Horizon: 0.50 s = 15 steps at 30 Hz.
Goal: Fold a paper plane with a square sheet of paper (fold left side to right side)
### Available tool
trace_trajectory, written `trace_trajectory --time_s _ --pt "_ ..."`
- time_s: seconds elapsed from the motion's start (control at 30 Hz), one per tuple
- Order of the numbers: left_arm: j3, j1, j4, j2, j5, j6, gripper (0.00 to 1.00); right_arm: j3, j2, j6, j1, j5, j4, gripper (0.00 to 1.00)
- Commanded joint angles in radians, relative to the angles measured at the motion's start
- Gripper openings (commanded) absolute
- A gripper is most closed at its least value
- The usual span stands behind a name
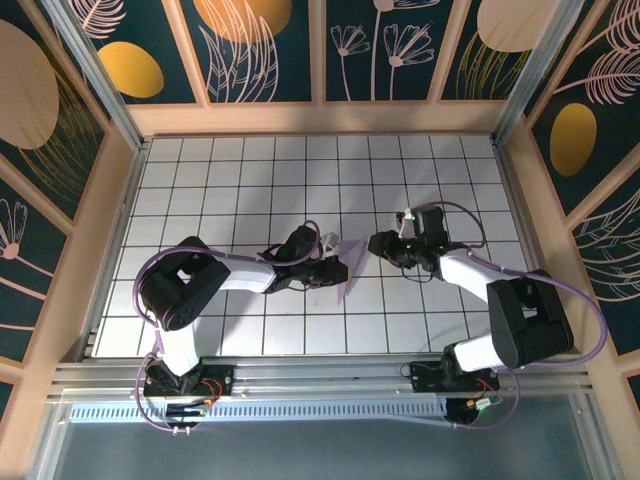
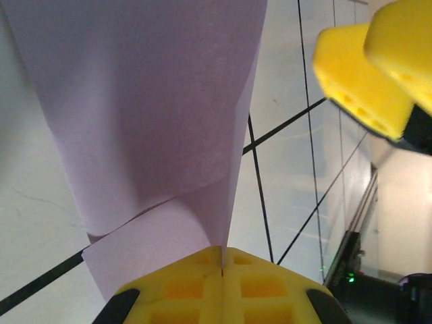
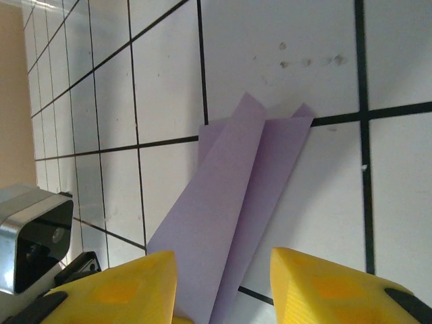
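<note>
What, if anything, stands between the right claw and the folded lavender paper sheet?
Nothing visible. The open right claw has the folded lavender paper sheet lying straight ahead between its yellow fingers; the left claw is shut on that sheet.

White-tiled counter point(image 1: 200, 170), black grid lines. Past far edge, wooden ledge point(image 1: 320, 118), dark blue flower-patterned panels point(image 1: 260, 50). Along near edge, metal rail point(image 1: 320, 375). Faint smudges point(image 3: 297, 64) on one tile.

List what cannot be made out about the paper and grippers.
- Left wrist: the paper runs off the top edge; its near end hides in the shut left gripper.
- Right wrist: it leaves the bottom edge between the fingers of the right gripper.
- Top view: folds too small; left gripper covers part.
</note>
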Motion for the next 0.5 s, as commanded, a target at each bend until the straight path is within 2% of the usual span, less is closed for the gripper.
trace_trajectory --time_s 0.0,0.27,0.47 --pt "-0.027 0.014 0.150 0.010 0.050 -0.096 0.00 -0.018 0.027 0.058 0.029 0.021 0.084 0.42" --pt "-0.054 0.020 0.278 0.060 0.087 -0.192 0.00 -0.016 0.070 0.107 0.062 0.060 0.119 0.42" --pt "-0.056 0.021 0.297 0.076 0.088 -0.208 0.00 -0.019 0.088 0.132 0.076 0.083 0.128 0.41"
